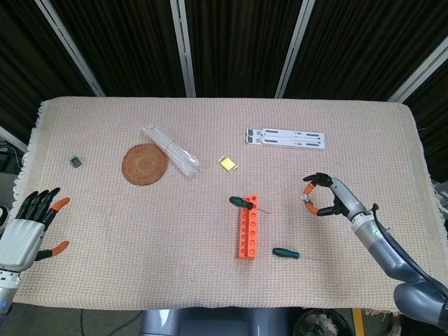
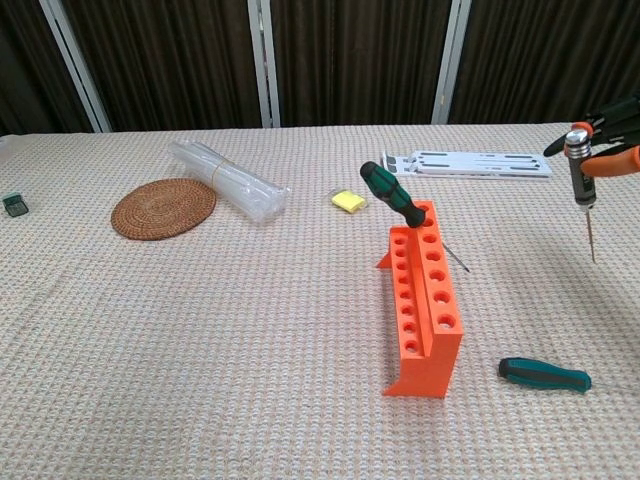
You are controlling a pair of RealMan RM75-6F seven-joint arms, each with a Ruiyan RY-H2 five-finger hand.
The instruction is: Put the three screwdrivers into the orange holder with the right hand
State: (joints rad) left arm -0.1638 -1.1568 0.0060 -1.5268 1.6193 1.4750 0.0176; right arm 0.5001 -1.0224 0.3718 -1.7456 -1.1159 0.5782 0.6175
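My right hand [image 2: 608, 140] pinches a screwdriver [image 2: 581, 190] upright, tip down, w/ the orange holder [image 2: 424, 305] off to its left & lower.

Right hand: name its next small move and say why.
Probably carry the right hand left toward the orange holder, keeping the screwdriver it pinches upright. In the chest view the tool hangs tip-down in the fingers, well right of the holder. One green-handled screwdriver leans at the holder's far end; another lies on the cloth beside it.
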